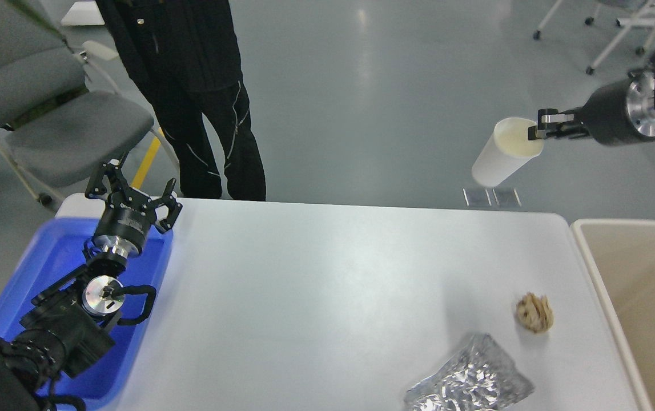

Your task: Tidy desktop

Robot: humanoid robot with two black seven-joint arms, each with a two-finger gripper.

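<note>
Right gripper (537, 129) pinches the rim of a white paper cup (504, 153), held tilted beyond the desktop (316, 297) far edge. Left gripper (133, 191) spread wide, empty, over blue tray (41, 257). Foil bag (470, 382) & crumpled paper wad (534, 312) lie on desktop near beige bin (635, 285).

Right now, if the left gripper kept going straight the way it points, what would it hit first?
The left gripper, jaws open above the blue tray, points past the desktop's far edge. Likely the gray chair or the standing person's legs; depth is unclear.
</note>
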